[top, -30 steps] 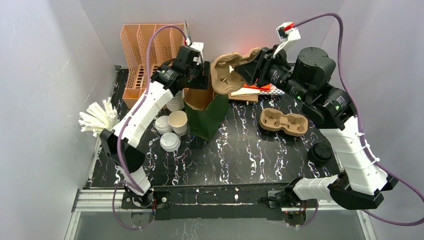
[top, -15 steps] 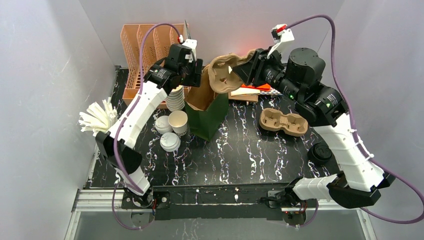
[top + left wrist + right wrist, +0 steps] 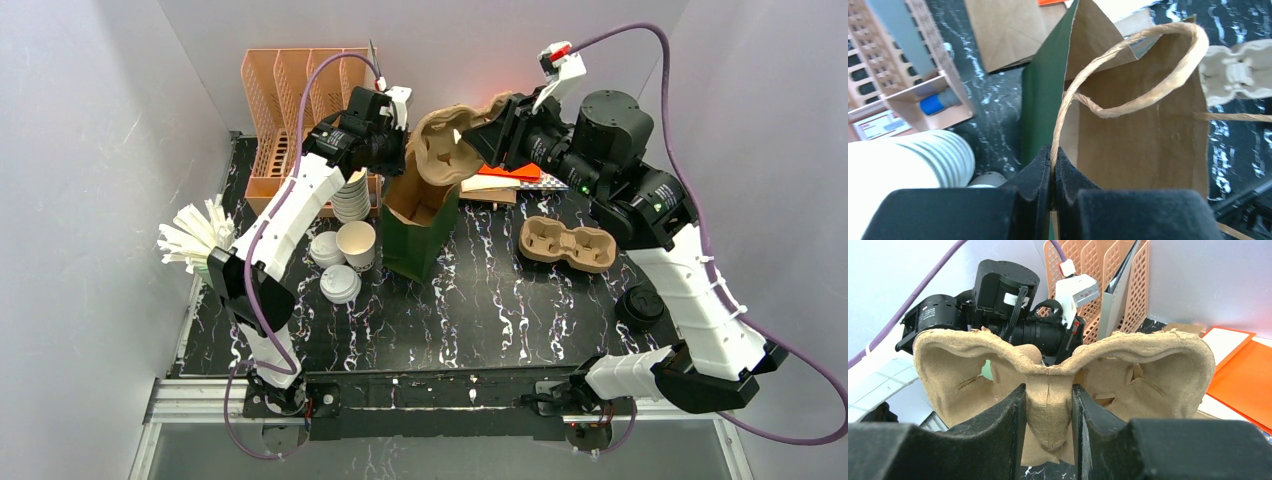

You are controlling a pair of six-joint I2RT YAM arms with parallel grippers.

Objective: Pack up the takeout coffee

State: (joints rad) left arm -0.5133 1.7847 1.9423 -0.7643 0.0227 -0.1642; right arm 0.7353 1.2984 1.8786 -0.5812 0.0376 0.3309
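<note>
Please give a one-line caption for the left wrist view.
Left gripper shut on the twine handle of the open green paper bag, beside a stack of white cups.

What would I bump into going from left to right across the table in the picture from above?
White straws → paper cup → green bag → flat cardboard cup carrier → black lid.
</note>
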